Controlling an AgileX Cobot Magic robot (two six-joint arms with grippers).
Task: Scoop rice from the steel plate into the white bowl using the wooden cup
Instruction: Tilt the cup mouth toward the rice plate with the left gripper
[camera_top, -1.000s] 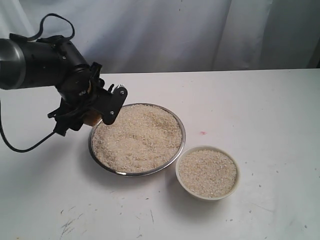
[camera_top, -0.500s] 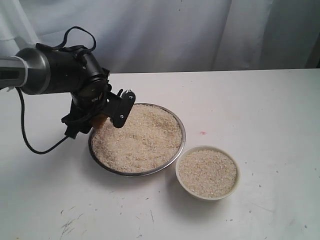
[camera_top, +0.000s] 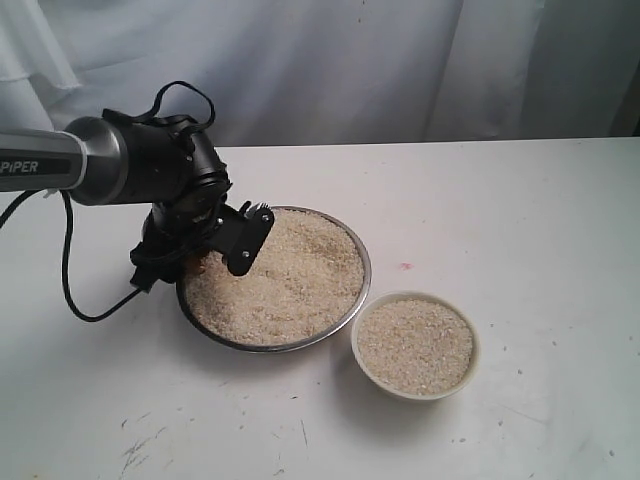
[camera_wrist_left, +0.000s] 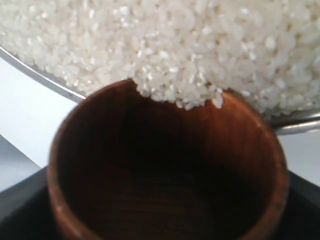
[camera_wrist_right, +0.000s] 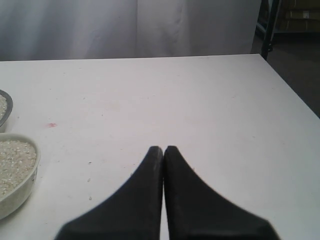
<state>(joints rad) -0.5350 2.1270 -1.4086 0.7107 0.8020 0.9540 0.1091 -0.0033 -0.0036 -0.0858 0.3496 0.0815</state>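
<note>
A white table (camera_top: 520, 220) fills the lower scene, its top marked by dark scuffs (camera_top: 140, 450) near the front edge and a small pink spot (camera_top: 406, 266) near the middle. Behind it hangs a pale curtain (camera_top: 400, 60) in soft vertical folds. Light is even and diffuse. Past the table's far right corner, a dark floor (camera_wrist_right: 295, 65) and a black pole (camera_wrist_right: 271, 25) show.

Left arm (camera_top: 150, 170) crowds the steel plate (camera_top: 367, 272) from the left; open table (camera_top: 530, 220) lies right of the white bowl (camera_top: 412, 396)

A white counter (camera_top: 530, 220) carries the steel plate (camera_top: 270, 348) and, just beside it, the white bowl (camera_top: 415, 296); a pink speck (camera_top: 406, 266) lies nearby.
</note>
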